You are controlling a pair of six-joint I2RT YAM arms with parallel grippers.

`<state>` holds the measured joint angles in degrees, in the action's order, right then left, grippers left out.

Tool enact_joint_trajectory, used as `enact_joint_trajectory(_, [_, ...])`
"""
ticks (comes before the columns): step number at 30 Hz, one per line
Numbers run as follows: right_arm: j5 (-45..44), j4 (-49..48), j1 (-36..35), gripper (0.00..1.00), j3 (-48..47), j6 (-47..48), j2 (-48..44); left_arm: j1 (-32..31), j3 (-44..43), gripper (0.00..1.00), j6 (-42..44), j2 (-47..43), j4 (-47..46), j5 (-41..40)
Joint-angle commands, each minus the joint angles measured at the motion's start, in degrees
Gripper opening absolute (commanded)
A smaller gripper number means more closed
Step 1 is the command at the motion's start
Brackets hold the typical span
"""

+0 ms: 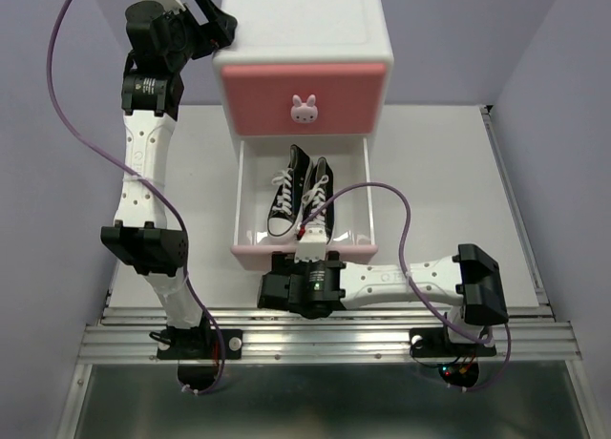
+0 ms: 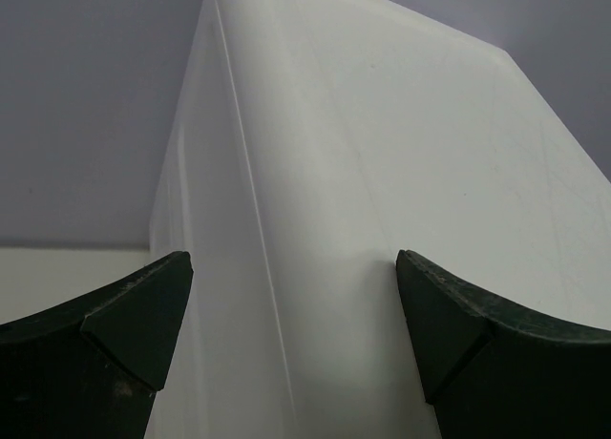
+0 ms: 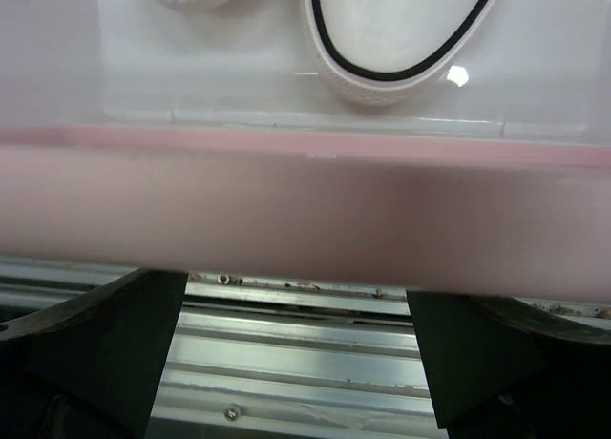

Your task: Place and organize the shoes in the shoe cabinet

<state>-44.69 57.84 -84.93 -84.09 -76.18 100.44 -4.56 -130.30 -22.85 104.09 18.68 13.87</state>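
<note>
So the right gripper [image 3: 298,358] is parked right up against the pale pink front of the lower drawer [image 1: 250,250], fingers spread wide, nothing in them. That drawer is pulled out of the shoe cabinet [image 1: 305,19] and has two black sneakers [image 1: 286,196] in it, side by side, toes toward the front. The upper drawer [image 1: 267,100], darker pink, is closed, with one bunny knob [image 1: 304,109] showing. The left gripper [image 2: 291,339] is up at the cabinet's top left corner, also spread wide and empty. I can't tell if it touches.

Black sneakers [image 1: 288,196] lie in the open lower drawer [image 1: 253,254] (upper drawer [image 1: 334,91] shut).
</note>
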Motion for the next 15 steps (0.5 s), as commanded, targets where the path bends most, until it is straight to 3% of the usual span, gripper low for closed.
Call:
enact_joint_trajectory(1, [-7.9,1.8,1.1,1.0,-0.8,-9.5,-1.1,-0.8,-1.4,0.99,2.9,0.5,-1.3,1.9])
enact_joint_trajectory(6, [-12.4,-0.4,3.5,0.97,3.2,-11.5,-2.6,-1.2,2.2,0.97,3.1,-0.8,-1.0,1.9])
enact_joint_trajectory(7, [-13.6,-2.1,4.3,0.92,3.7,-8.8,-3.2,-1.3,3.6,0.97,3.1,-1.4,-1.0,1.8])
enact_joint_trajectory(10, [-14.6,-8.7,4.3,0.64,4.6,-2.0,-4.3,-1.3,5.5,0.97,3.2,-2.2,-0.9,1.5])
enact_joint_trajectory(13, [-15.3,-11.9,4.3,0.52,3.8,2.9,-4.6,-1.4,5.9,0.97,3.2,-2.5,-0.8,1.4])
enact_joint_trajectory(15, [-16.9,-12.7,4.9,0.37,2.9,4.9,-5.1,-1.4,5.8,0.97,3.2,-2.6,-0.9,1.5])
